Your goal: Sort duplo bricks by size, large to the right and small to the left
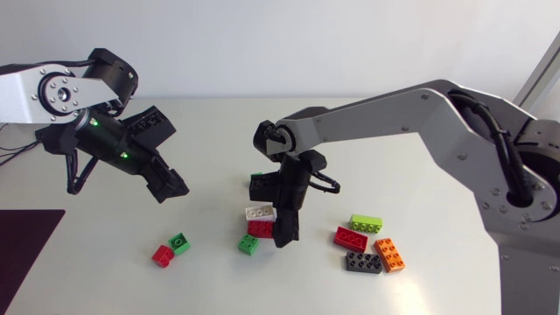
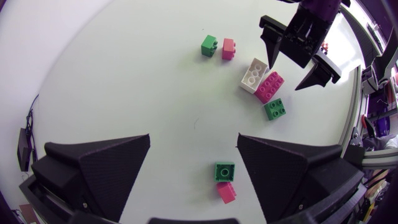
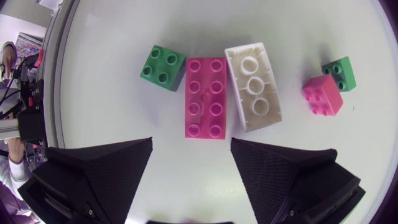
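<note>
Right jaws gape over red brick (image 3: 206, 98) and white brick (image 3: 253, 86).

Red brick (image 1: 259, 229) partly hidden behind right end effector (image 3: 191, 142); left end effector (image 2: 194, 140) finger bases cut off

No legible text, label, brand, number or sign in any view.

A white table (image 1: 219, 284) with a plain matte top spans the view. A dark maroon sheet (image 1: 24, 255) lies flat at its near left corner, cut off by the view's edge.
</note>
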Tool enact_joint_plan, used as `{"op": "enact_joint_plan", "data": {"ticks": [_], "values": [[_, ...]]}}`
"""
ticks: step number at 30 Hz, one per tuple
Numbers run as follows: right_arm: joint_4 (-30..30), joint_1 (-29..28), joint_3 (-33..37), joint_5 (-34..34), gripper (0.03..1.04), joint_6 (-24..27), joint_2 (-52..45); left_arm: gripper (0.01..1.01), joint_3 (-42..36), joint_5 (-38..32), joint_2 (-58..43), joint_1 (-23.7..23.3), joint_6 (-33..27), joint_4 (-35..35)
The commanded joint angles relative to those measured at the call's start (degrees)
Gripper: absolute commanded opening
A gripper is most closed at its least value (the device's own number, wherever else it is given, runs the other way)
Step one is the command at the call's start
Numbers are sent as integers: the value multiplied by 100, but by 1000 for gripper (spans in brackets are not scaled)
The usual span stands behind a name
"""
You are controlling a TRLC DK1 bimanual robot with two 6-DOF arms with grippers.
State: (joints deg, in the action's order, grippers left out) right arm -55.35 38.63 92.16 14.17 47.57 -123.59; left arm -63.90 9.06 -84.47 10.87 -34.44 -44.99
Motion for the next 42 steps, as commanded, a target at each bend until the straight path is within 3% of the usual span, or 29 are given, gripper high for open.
{"op": "enact_joint_plan", "data": {"ticks": [1, 9, 42], "values": [[-107, 109, 250, 15, 908, 24, -95, 975, 141, 26, 27, 2, 113, 17], [-274, 259, 654, 6, 907, -29, -412, 975, 185, 26, 71, -50, 95, 17], [-661, 189, 821, 86, 908, -29, -675, 975, 238, 34, 27, -147, -2, 34]]}}
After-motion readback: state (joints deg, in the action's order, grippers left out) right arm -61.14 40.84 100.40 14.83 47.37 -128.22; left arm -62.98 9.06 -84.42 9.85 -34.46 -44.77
